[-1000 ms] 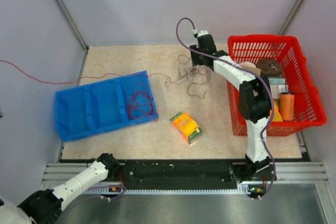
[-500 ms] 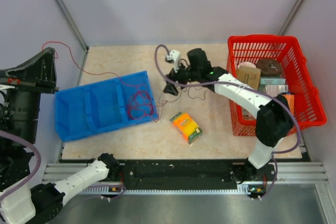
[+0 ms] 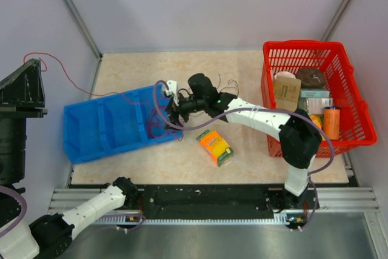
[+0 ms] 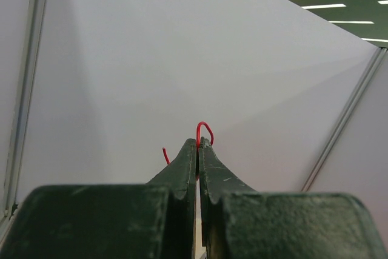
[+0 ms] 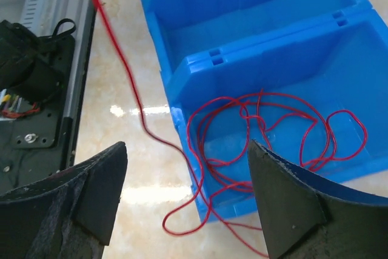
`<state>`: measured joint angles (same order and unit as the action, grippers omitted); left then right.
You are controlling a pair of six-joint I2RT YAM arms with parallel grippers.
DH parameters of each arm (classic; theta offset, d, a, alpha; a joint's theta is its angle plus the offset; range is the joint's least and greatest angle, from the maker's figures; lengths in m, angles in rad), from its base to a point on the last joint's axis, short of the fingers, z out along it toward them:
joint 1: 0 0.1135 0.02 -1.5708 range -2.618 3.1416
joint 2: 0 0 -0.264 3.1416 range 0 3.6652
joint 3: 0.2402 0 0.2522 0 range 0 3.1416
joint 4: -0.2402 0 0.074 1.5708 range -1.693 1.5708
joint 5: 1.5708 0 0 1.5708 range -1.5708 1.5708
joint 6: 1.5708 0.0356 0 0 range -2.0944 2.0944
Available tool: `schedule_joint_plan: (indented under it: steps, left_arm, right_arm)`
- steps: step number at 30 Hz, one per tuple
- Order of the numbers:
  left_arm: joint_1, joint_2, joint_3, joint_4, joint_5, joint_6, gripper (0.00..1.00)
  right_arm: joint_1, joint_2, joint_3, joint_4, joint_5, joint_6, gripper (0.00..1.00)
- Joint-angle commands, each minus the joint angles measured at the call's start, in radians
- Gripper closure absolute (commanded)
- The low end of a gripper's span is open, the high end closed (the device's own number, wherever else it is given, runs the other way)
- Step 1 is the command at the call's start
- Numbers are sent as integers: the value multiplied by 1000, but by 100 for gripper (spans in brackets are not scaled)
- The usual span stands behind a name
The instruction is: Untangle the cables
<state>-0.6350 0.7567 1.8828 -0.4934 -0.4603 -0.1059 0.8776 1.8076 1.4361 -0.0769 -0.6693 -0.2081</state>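
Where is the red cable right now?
Top view, left side: the red cable lies coiled in the blue bin's right compartment, one end pinched in the left gripper.

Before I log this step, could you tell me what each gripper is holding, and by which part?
The left gripper pinches the red cable near one end; the right gripper is open, holding nothing.

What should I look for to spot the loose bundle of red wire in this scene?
Find the blue tray on the left half of the table; it is split into three compartments. In the end compartment nearest the red basket, below the right claw, lies the red cable. It is thread-thin, bright red and sprawled in loose loops, unlike the solid orange-and-green box beside the tray.
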Motion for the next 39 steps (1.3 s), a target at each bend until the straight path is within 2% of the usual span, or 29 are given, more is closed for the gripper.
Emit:
schedule_joint_plan:
  steps: [1, 3, 4, 6, 7, 8, 11, 13, 15, 19, 22, 25, 27, 29, 33, 36, 39]
  left_arm:
    - [-2, 6, 29, 18, 8, 17, 100]
    - [-2, 3, 26, 19, 9, 15, 100]
    - [-2, 0, 24, 19, 11, 14, 100]
    - [-2, -3, 21, 18, 9, 14, 100]
    - [-2, -5, 16, 15, 12, 14, 100]
    - [-2, -7, 10, 10, 12, 14, 100]
    - [-2, -36, -74, 9, 11, -4, 100]
    - [-2, -66, -196, 32, 2, -31, 100]
    - [-2, -82, -330, 50, 6, -70, 100]
    - [-2, -76, -565, 87, 52, -165, 100]
    - [-3, -68, -706, 134, 77, -210, 100]
    - [0, -66, -743, 160, 80, -232, 100]
    - [-2, -66, -751, 180, 97, -230, 100]
    - [-2, -63, -749, 177, 100, -235, 100]
    - [-2, -80, -761, 182, 121, -248, 100]
    - [0, -97, -778, 188, 123, -262, 100]
    - [0, -123, -795, 191, 137, -273, 100]
  right_arm:
    - [55, 59, 26, 162, 153, 21, 24]
    - [80, 79, 12, 227, 288, 27, 33]
    - [84, 88, 14, 242, 334, 29, 43]
    - [95, 78, -2, 287, 494, 42, 74]
    - [96, 53, -17, 305, 551, 48, 93]
    - [98, 9, -38, 315, 603, 50, 100]
    - [89, -164, -63, 301, 724, 99, 100]
    - [60, -269, -13, 209, 781, 151, 100]
    - [8, -332, 61, 140, 771, 199, 100]
    - [-124, -357, 179, 95, 728, 308, 100]
    - [-146, -346, 267, 32, 744, 253, 100]
    - [-146, -408, 167, 196, 700, 179, 100]
    - [-146, -403, 252, 125, 715, 123, 100]
    - [-147, -367, 421, 6, 784, 50, 100]
    - [-150, -373, 567, -26, 781, -25, 100]
    - [-176, -383, 468, -18, 745, -10, 100]
    - [-248, -294, 325, -65, 766, 67, 100]
